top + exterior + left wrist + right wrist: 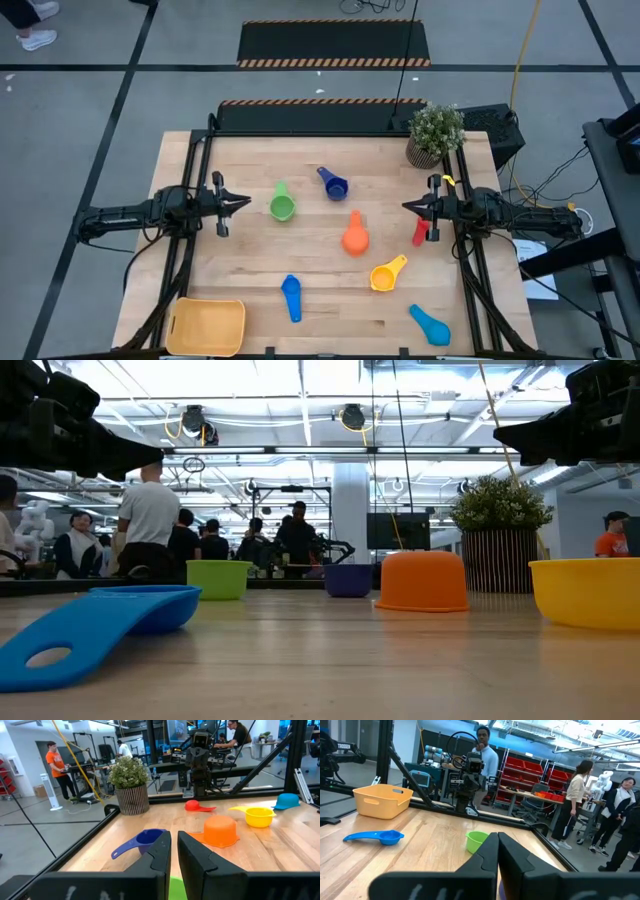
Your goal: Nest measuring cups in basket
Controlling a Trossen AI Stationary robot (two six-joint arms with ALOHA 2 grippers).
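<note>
Busy workshop behind, people (150,510) standing, wooden table (320,300), potted plant (436,133)

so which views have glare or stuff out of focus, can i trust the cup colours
Low view: bright ceiling lights wash out the background, and the near blue cup looks soft and oversized. High view: even light, short shadows, all cup colours clear, e.g. the orange cup. Left wrist view: its own tool is dark and looms in the foreground; the yellow cup reads fine.
</note>
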